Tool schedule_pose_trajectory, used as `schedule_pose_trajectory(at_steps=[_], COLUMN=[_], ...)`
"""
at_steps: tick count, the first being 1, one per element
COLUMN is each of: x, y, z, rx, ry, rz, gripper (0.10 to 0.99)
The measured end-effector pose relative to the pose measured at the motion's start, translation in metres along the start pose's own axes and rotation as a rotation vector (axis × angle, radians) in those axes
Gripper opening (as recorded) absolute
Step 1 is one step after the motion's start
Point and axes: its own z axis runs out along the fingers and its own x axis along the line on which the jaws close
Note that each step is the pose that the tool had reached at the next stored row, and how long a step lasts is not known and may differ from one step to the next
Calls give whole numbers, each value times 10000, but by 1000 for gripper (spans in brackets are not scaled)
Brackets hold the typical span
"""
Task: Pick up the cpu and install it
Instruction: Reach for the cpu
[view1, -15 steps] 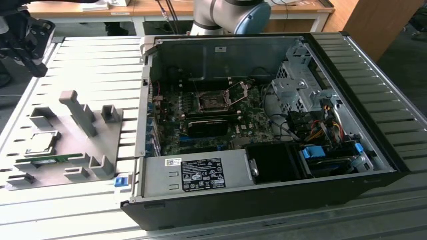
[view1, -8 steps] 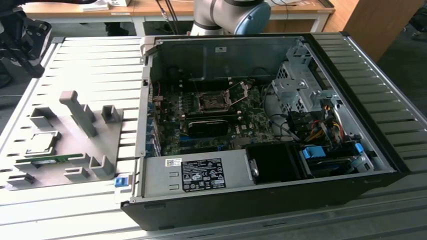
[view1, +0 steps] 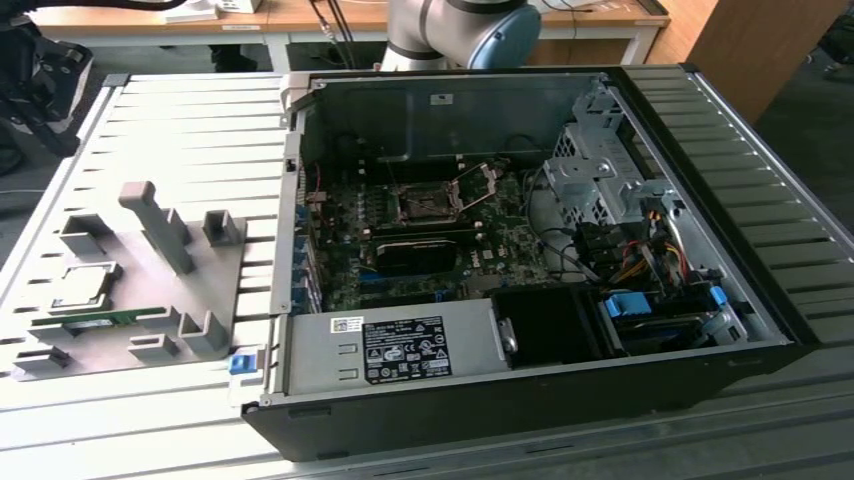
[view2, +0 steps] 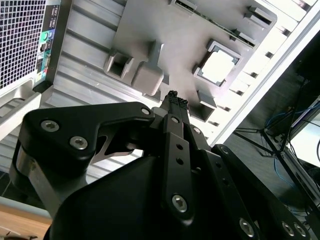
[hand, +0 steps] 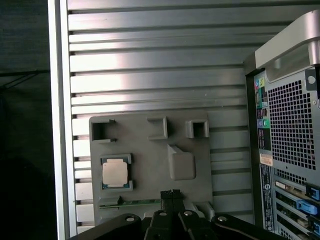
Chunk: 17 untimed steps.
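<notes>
At the exterior view's left, low in the frame, the cpu (view1: 83, 288) lies flat in a pocket of the grey fixture plate (view1: 200, 285), beside the open computer case (view1: 441, 105). In the second wrist view my gripper (view2: 174, 98) has its fingertips pressed together on nothing, with the cpu (view2: 218, 66) lying apart from them. In the first wrist view my gripper (hand: 171, 193) is likewise closed, high above the table and well away from the cpu (hand: 116, 173).

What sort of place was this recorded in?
Probably a robotics lab or workshop: an open computer case on a ribbed metal table, a grey fixture plate holding the cpu, and wooden desks behind.
</notes>
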Motion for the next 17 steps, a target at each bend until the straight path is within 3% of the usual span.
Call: schedule_pose_trajectory(at_steps=[17], x=[198], y=[-16], z=[10], rx=[0], ry=[0], rz=[-1], gripper=[106])
